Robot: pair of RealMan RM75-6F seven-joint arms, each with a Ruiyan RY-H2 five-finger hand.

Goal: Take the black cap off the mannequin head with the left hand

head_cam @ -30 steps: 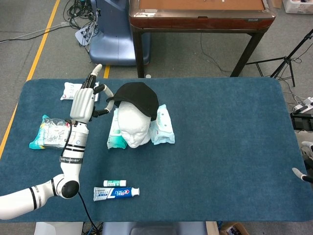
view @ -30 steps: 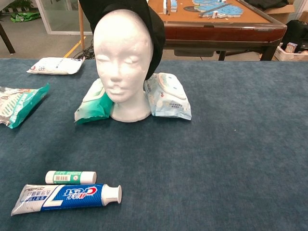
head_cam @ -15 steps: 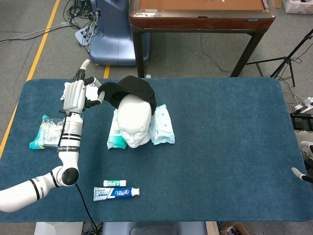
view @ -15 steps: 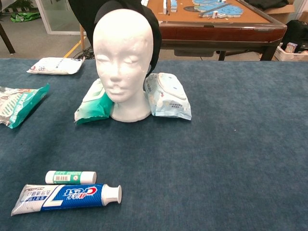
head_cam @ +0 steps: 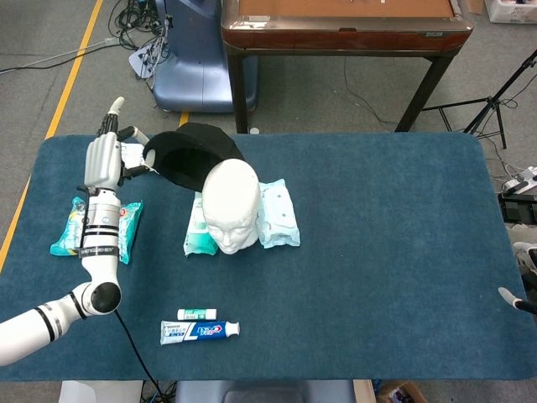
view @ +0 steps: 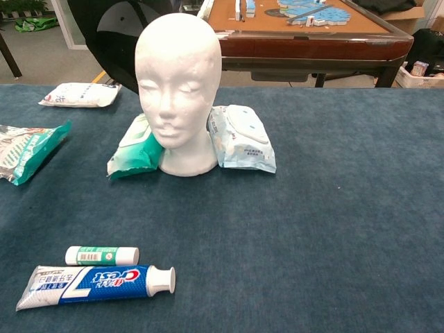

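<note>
The white mannequin head (head_cam: 231,205) (view: 178,83) stands bare on the blue table. The black cap (head_cam: 186,157) (view: 109,43) hangs in the air just left of and behind it, off the head. My left hand (head_cam: 106,157) holds the cap by its left edge, pinching the brim, with some fingers pointing up. In the chest view the hand is outside the frame and only the cap's open underside shows. My right hand (head_cam: 518,302) barely shows at the far right edge of the head view, away from the table's objects.
Two wet-wipe packs (head_cam: 278,214) (head_cam: 198,228) lean against the mannequin's base. A toothpaste tube (view: 94,283) and a small stick (view: 102,255) lie near the front. A teal packet (head_cam: 92,228) and a white pack (view: 78,94) sit at the left. A wooden table (head_cam: 344,34) stands behind.
My left hand has moved left and back with the cap, lifting it fully off the mannequin, whose crown is now bare. The right hand has not moved.
</note>
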